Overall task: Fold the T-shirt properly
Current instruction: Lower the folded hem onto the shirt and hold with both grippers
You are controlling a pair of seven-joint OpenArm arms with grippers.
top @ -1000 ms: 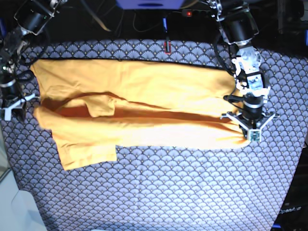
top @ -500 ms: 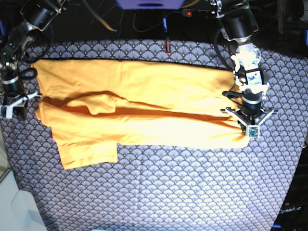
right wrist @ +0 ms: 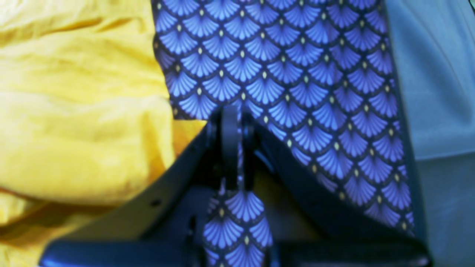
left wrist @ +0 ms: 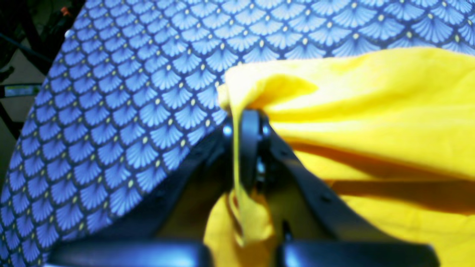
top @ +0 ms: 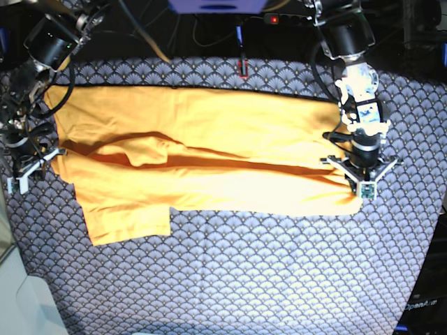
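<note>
Our left gripper point(left wrist: 245, 148) pinches a corner of the soft yellow-orange cotton T-shirt point(top: 202, 160), which lies spread on the blue scallop-patterned tablecloth point(top: 265, 279). Our right gripper point(right wrist: 232, 148) is clamped on tablecloth only, beside the shirt's edge. Risk: lifting now drags the tablecloth and skews the fold.

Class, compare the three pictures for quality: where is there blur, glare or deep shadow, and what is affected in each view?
Base view: overhead light washes out the middle of the T-shirt, and the background behind the table is nearly black. Left wrist view: the left tool and pinched yellow cloth are soft; colours are oversaturated. Right wrist view: the right tool and tablecloth are blurred.
</note>
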